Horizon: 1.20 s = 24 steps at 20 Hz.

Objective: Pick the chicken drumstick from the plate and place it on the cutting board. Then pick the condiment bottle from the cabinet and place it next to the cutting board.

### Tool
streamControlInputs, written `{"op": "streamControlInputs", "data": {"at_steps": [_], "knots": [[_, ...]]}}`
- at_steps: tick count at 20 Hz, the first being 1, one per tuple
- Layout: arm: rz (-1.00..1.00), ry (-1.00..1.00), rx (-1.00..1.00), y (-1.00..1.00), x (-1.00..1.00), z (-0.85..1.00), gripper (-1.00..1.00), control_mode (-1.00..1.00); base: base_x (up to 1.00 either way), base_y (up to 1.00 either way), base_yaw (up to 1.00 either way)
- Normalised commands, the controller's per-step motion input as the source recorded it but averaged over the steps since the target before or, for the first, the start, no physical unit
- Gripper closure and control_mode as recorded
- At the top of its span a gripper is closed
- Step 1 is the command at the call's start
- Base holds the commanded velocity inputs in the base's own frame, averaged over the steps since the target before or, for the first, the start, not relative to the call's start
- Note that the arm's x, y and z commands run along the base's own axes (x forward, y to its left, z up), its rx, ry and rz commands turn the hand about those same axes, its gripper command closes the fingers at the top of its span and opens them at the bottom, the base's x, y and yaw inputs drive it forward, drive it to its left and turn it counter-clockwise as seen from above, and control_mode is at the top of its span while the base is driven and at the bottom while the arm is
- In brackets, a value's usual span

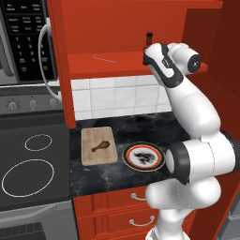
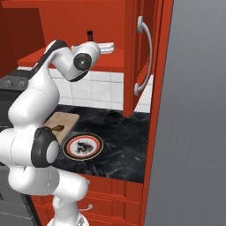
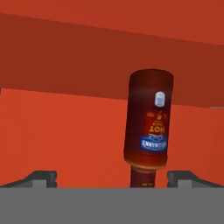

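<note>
Bottle (image 3: 148, 122) upright on cabinet shelf (image 1: 108, 65): light, rigid, smooth; grip its body. Fingers (image 3: 41, 178) spread wide, holding nothing.

We see a dark marbled counter (image 1: 140, 129) backed by white wall tiles (image 1: 117, 96), with red drawers (image 1: 122, 206) below. At its left sit a black stovetop (image 1: 33, 164) and a microwave (image 1: 26, 40); a tall grey panel (image 2: 194, 114) stands on the right.
</note>
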Motion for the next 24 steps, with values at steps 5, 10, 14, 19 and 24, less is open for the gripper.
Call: {"op": "streamControlInputs", "data": {"at_steps": [5, 10, 14, 19, 24], "knots": [[0.00, 0.05, 0.07, 0.16, 0.00, 0.43, -1.00, -1.00, 0.00, 0.00, 0.00], [0.00, 0.04, 0.07, 0.15, 0.00, 0.40, -1.00, -1.00, 0.00, 0.00, 0.00], [0.00, 0.02, 0.04, 0.22, 0.00, 0.29, -1.00, -1.00, 0.00, 0.00, 0.00], [0.00, 0.01, 0.00, 0.26, 0.00, 0.21, -1.00, -1.00, 0.00, 0.00, 0.00], [0.00, 0.03, 0.00, 0.25, 0.00, 0.07, -1.00, -1.00, 0.00, 0.00, 0.00]]}}
